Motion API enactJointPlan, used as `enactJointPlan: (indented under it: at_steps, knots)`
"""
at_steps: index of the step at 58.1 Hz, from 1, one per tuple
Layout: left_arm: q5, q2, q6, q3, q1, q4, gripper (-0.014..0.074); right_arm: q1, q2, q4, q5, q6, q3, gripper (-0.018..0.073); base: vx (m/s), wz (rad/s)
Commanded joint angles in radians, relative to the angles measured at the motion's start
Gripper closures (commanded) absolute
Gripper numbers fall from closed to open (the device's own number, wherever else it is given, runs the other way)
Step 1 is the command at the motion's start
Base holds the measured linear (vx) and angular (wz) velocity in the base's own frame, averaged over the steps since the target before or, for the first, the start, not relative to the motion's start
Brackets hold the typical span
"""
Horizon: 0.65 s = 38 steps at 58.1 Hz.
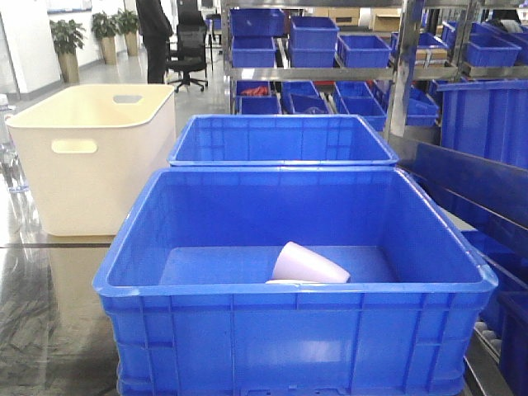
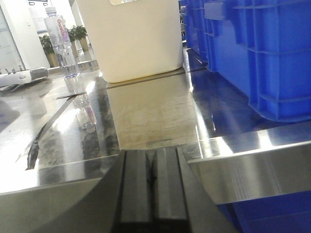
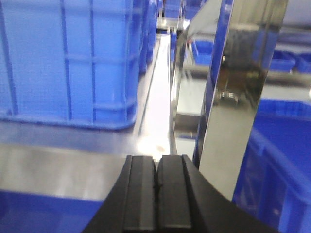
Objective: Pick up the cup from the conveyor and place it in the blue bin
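A pale lilac cup [image 1: 309,264] lies on its side on the floor of the near blue bin [image 1: 247,293]. The conveyor is out of view. My left gripper [image 2: 152,162] is shut and empty, low at the steel table's edge, left of the blue bin's wall [image 2: 272,53]. My right gripper [image 3: 158,165] is shut and empty, low by the table edge, right of the blue bin's ribbed wall [image 3: 68,63]. Neither gripper shows in the front view.
A second blue crate [image 1: 280,140] stands behind the bin. A cream tub [image 1: 91,153] with cut-out handles stands at the left, also in the left wrist view [image 2: 131,39]. A water bottle [image 2: 62,46] stands left of it. Steel uprights [image 3: 238,97] and shelf bins [image 1: 363,49] stand at the right.
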<state>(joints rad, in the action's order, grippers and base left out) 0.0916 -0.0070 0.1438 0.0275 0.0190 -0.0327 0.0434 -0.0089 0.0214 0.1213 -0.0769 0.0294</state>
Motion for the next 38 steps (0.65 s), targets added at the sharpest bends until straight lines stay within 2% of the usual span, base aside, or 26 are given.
enactJointPlan:
  at_steps: [1, 38]
  knots:
    - [-0.085, -0.008, -0.008, 0.012, 0.001, -0.002, 0.0601, -0.008, -0.014, -0.011, -0.08, 0.0, 0.019, 0.0568, 0.0, 0.0]
    - [-0.084, -0.008, -0.008, 0.012, 0.001, -0.002, 0.0601, -0.008, -0.014, -0.011, -0.069, 0.0, 0.019, 0.0568, 0.0, 0.0]
